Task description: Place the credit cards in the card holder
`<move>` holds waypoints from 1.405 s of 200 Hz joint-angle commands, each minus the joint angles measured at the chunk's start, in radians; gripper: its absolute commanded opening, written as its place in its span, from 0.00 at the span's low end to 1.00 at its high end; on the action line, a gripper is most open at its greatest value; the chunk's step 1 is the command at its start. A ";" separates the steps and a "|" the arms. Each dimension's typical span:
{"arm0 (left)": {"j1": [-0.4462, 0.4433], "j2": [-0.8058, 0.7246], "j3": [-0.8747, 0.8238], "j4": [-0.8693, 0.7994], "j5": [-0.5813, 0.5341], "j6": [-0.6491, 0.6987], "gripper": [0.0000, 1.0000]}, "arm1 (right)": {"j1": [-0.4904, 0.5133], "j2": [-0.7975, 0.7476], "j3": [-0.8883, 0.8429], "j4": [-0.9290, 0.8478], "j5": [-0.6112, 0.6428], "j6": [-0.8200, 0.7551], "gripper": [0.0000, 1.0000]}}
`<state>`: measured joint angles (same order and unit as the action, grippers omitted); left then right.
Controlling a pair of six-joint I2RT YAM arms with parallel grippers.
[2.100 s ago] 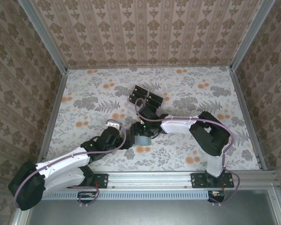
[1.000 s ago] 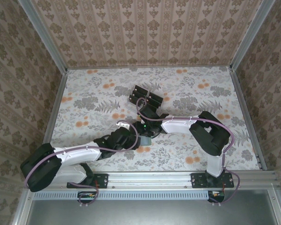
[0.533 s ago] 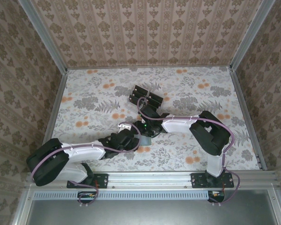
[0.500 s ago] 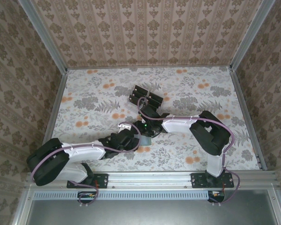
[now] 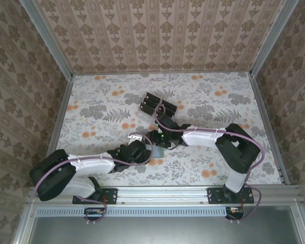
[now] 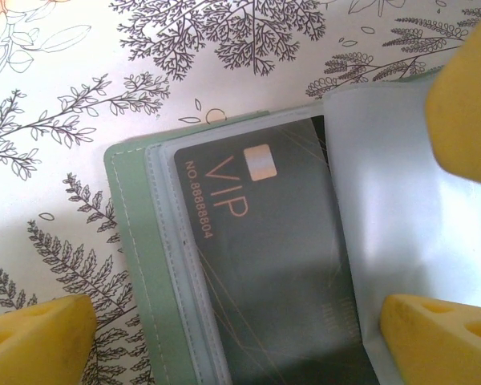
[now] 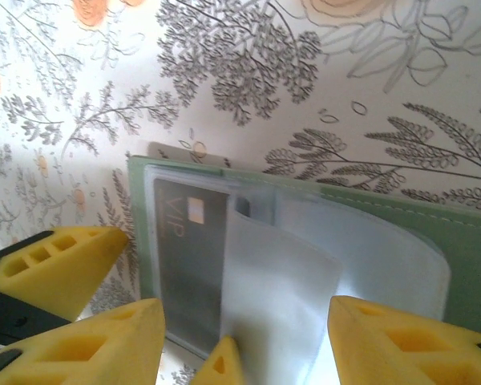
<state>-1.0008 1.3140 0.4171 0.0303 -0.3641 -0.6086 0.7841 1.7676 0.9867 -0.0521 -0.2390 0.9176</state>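
With the left pincer (image 6: 240, 341) spread wide and the right pincer (image 7: 244, 345) partly released, the VIP card (image 6: 264, 265) could be dragged from the card holder (image 6: 132, 265) by a snagged sleeve (image 7: 280, 297)

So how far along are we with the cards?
One VIP card sits in a clear sleeve of the open card holder. The left gripper and right gripper hover over it, jaws apart, neither carrying a card. More credit cards wait in the rack.
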 commanded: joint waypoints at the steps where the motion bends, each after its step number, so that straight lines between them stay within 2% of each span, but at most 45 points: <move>1: -0.004 0.008 0.011 -0.029 -0.021 -0.016 1.00 | -0.005 -0.023 -0.032 0.006 0.026 0.015 0.58; 136: -0.003 -0.019 0.003 -0.028 -0.027 -0.011 1.00 | 0.002 0.054 0.019 0.053 -0.038 0.014 0.57; 227: 0.018 -0.305 -0.007 -0.143 -0.097 -0.047 1.00 | 0.051 0.073 0.125 -0.006 -0.039 0.010 0.58; 281: 0.053 -0.365 0.035 -0.268 -0.151 -0.108 1.00 | 0.100 0.169 0.237 -0.049 -0.018 0.012 0.58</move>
<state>-0.9661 0.9699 0.4164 -0.1604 -0.4553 -0.6632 0.8562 1.8763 1.1740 -0.0376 -0.2646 0.9241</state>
